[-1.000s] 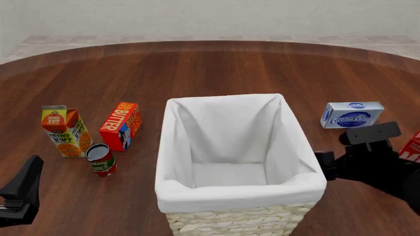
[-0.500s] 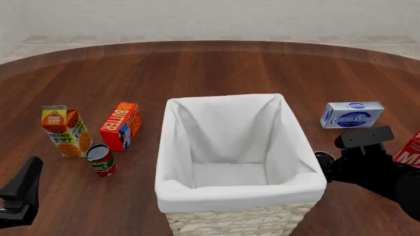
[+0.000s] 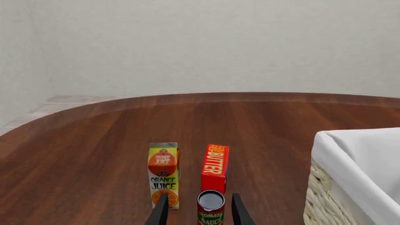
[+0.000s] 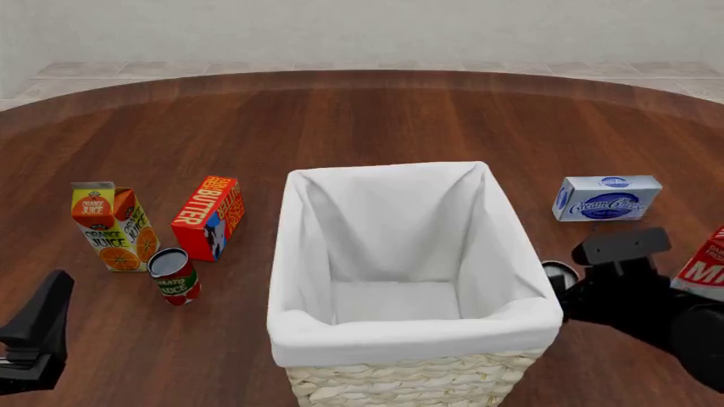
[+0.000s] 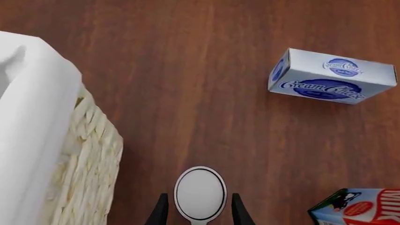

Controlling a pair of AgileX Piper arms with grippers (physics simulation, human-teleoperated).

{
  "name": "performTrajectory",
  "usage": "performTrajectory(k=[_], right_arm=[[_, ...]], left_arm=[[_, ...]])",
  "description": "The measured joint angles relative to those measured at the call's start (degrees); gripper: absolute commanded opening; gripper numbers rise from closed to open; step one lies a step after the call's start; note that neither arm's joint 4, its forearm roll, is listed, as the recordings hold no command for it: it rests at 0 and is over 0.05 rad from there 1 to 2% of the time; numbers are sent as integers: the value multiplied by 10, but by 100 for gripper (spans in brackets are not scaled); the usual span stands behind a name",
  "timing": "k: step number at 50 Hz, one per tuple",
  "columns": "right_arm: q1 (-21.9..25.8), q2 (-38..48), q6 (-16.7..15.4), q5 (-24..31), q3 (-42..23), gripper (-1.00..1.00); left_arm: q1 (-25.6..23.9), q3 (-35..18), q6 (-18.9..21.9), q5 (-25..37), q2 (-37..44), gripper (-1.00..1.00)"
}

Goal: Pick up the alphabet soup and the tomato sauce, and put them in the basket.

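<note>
The tomato sauce (image 4: 173,275), a red can with a grey top, stands left of the basket (image 4: 498,220). In the left wrist view the tomato sauce (image 3: 211,208) sits just beyond my left gripper (image 3: 200,216), in line with the gap between its open fingers. The alphabet soup (image 5: 200,192) shows only its pale top in the right wrist view. My right gripper (image 5: 199,214) hangs open above that can, one finger on each side of it. In the front view the right arm (image 4: 633,288) covers part of the can beside the basket's right wall.
An orange juice carton (image 4: 114,226) and a red butter box (image 4: 209,216) stand just behind the tomato sauce. A blue cream cheese box (image 4: 608,197) lies far right. A milk carton (image 4: 707,259) stands at the right edge, close to the right arm.
The right arm has come down and slightly left toward the can beside the basket. The left arm and all objects have stayed put.
</note>
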Motion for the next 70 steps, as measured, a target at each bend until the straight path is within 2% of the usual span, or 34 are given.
performTrajectory(k=[51,52,70], right_arm=[[-2,68,0,-73,24,100],[-2,69,0,-74,24,-100],[0,55,-13,-67,27,-100]], left_arm=[[-1,0,-1,1,0,100],[-1,0,-1,1,0,100],[-1,0,0,-1,3,100]])
